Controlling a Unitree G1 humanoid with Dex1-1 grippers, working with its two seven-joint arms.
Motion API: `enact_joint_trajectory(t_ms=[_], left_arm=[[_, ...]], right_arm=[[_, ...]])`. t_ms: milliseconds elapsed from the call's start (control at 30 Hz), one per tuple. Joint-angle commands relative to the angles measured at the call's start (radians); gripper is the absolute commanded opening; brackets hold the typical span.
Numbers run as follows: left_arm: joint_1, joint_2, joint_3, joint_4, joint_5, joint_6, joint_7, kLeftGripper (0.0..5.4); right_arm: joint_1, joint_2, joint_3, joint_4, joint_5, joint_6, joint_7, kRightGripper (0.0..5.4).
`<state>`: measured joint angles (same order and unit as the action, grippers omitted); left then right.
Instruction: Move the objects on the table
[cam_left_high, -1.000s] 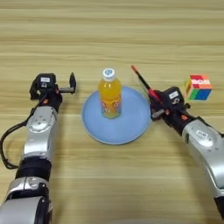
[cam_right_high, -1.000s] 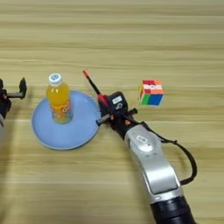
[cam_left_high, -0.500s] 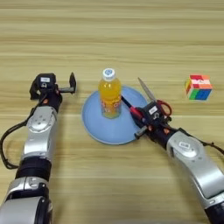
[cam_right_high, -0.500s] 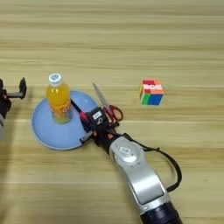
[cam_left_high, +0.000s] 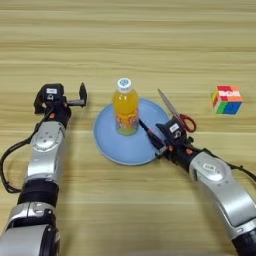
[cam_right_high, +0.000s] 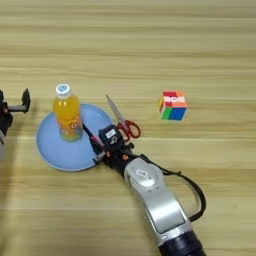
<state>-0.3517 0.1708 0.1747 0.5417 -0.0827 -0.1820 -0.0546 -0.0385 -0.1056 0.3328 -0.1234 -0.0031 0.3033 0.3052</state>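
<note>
So the table (cam_left_high: 125, 40) fills everything, with the plate (cam_left_high: 115, 147) as the anchor: the juice bottle (cam_left_high: 125, 107) stands upright on its far side, the scissors (cam_left_high: 176, 111) lie just off its right rim, the cube (cam_left_high: 227, 99) sits well right. The right gripper (cam_left_high: 161, 146) has slid from beside the plate onto its right rim, fingers opening to release the pen (cam_left_high: 148, 132), whose tip now lies over the plate near the bottle. The left gripper (cam_left_high: 64, 100) is parked left of the plate, fingers spread wide; the right eye view only catches one fingertip.
</note>
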Motion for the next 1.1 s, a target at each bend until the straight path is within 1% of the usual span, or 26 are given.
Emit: enact_joint_trajectory(t_ms=[33, 167, 300, 333, 433, 633, 667, 700, 733, 833, 867, 900, 1000, 1100], left_arm=[[-0.003, 0.003, -0.001, -0.004, 0.003, 0.007, 0.002, 5.4], [-0.003, 0.003, -0.001, -0.004, 0.003, 0.007, 0.002, 5.4], [-0.003, 0.003, -0.001, -0.002, 0.003, 0.005, 0.002, 5.4], [-0.003, 0.002, -0.002, -0.002, 0.003, 0.005, 0.002, 5.4], [-0.003, 0.003, -0.002, -0.002, 0.003, 0.005, 0.002, 5.4], [-0.004, 0.005, 0.0, 0.0, 0.002, 0.002, 0.0, 5.4], [-0.004, 0.004, 0.001, 0.001, 0.0, 0.0, -0.002, 5.4], [-0.004, 0.003, 0.002, 0.0, -0.002, -0.001, -0.003, 5.4], [-0.004, 0.003, 0.002, -0.002, -0.003, -0.001, -0.004, 5.4], [-0.004, 0.002, 0.002, -0.003, -0.006, -0.003, -0.006, 5.4], [-0.003, 0.002, 0.002, -0.003, -0.006, -0.003, -0.006, 5.4], [-0.003, 0.002, 0.003, -0.003, -0.006, -0.003, -0.006, 5.4], [-0.003, 0.003, 0.003, -0.003, -0.006, -0.003, -0.007, 5.4], [-0.002, 0.003, 0.004, -0.003, -0.006, -0.004, -0.008, 5.4]], right_arm=[[-0.012, 0.012, -0.018, -0.012, 0.005, -0.041, -0.007, 2.37], [-0.02, 0.018, -0.046, -0.021, 0.001, -0.084, -0.027, 2.8], [-0.034, 0.012, -0.109, -0.017, 0.012, -0.112, -0.05, 3.27], [-0.038, 0.009, -0.126, -0.01, 0.014, -0.116, -0.055, 3.3], [-0.049, -0.003, -0.177, 0.012, 0.024, -0.124, -0.064, 3.62], [-0.071, -0.02, -0.252, 0.063, 0.04, -0.152, -0.073, 4.2], [-0.078, -0.02, -0.265, 0.079, 0.043, -0.157, -0.076, 4.34], [-0.086, -0.021, -0.278, 0.101, 0.046, -0.167, -0.08, 4.34], [-0.093, -0.021, -0.288, 0.122, 0.046, -0.176, -0.084, 4.5], [-0.113, -0.023, -0.306, 0.18, 0.042, -0.209, -0.097, 4.76], [-0.118, -0.022, -0.309, 0.196, 0.042, -0.218, -0.097, 4.93], [-0.122, -0.021, -0.312, 0.211, 0.041, -0.226, -0.097, 4.98], [-0.135, -0.021, -0.321, 0.252, 0.043, -0.248, -0.103, 5.35], [-0.147, -0.02, -0.329, 0.292, 0.046, -0.267, -0.108, 5.38]])
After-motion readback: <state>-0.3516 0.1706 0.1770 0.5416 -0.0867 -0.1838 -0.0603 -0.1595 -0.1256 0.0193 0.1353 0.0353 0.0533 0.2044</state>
